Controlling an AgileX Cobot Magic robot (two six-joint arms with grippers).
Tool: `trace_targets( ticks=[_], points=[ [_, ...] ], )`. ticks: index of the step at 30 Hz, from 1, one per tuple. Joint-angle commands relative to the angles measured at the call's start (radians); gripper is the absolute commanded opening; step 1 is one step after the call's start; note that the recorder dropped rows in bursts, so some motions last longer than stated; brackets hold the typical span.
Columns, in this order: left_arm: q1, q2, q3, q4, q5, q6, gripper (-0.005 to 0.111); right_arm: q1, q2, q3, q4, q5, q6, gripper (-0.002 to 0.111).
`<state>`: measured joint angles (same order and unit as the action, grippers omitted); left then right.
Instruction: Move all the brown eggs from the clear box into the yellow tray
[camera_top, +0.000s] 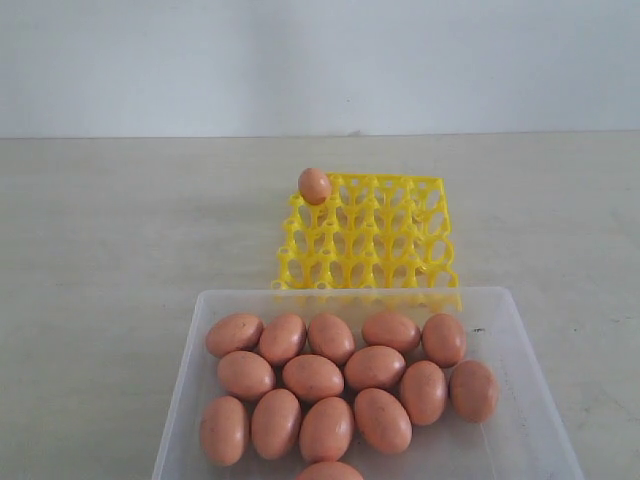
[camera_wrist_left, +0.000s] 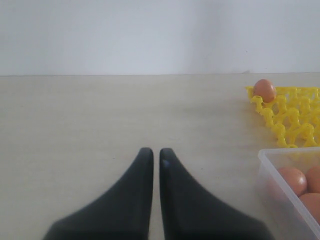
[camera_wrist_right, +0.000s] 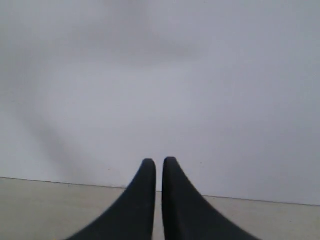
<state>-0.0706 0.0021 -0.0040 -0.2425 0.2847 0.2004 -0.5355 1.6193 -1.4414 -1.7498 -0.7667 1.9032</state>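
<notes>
Several brown eggs (camera_top: 313, 377) lie bunched in the clear box (camera_top: 522, 330) at the front of the table. Behind it stands the yellow tray (camera_top: 400, 235), with one brown egg (camera_top: 314, 185) in its far left corner cup. Neither arm shows in the exterior view. My left gripper (camera_wrist_left: 156, 150) is shut and empty over bare table, with the tray (camera_wrist_left: 292, 115), its egg (camera_wrist_left: 264, 90) and the box corner (camera_wrist_left: 280, 172) off to one side. My right gripper (camera_wrist_right: 158, 160) is shut with nothing in it and faces the wall.
A pale tabletop (camera_top: 110, 250) spreads round the box and tray, meeting a plain white wall (camera_top: 320, 60) at the back.
</notes>
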Motion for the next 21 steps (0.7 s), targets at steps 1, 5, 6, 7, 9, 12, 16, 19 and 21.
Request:
trace_targets(
  ticks=[1, 5, 6, 7, 9, 12, 16, 19, 21],
  points=[
    [-0.009, -0.002, 0.004, -0.001, -0.001, 0.003, 0.004, -0.002, -0.147, -0.001, 0.005, 0.057, 0.003, 0.0],
    [-0.009, -0.002, 0.004, -0.001, -0.001, 0.003, 0.004, -0.002, -0.334, -0.001, 0.05, 0.289, -0.003, 0.0],
    [-0.009, -0.002, 0.004, -0.001, -0.001, 0.003, 0.004, -0.002, -0.391, -0.001, 0.084, 0.404, -0.022, 0.0],
    [-0.009, -0.002, 0.004, -0.001, -0.001, 0.003, 0.004, -0.002, -0.425, -0.001, 0.102, 0.492, -0.047, 0.0],
    [-0.009, -0.002, 0.004, -0.001, -0.001, 0.003, 0.004, -0.002, -0.486, -0.001, 0.102, 0.717, -0.135, 0.0],
    [-0.009, -0.002, 0.004, -0.001, -0.001, 0.003, 0.004, -0.002, -0.513, -0.001, 0.078, 0.939, -0.407, 0.0],
    [-0.009, -0.002, 0.004, -0.001, -0.001, 0.003, 0.004, -0.002, -0.513, 0.017, 0.162, 1.024, -0.811, 0.0],
    [-0.009, -0.002, 0.004, -0.001, -0.001, 0.003, 0.004, -0.002, -0.518, 0.034, 0.544, 1.116, -0.997, 0.0],
    [-0.009, -0.002, 0.004, -0.001, -0.001, 0.003, 0.004, -0.002, -0.504, 0.045, 0.736, 1.236, -1.28, 0.0]
  ],
)
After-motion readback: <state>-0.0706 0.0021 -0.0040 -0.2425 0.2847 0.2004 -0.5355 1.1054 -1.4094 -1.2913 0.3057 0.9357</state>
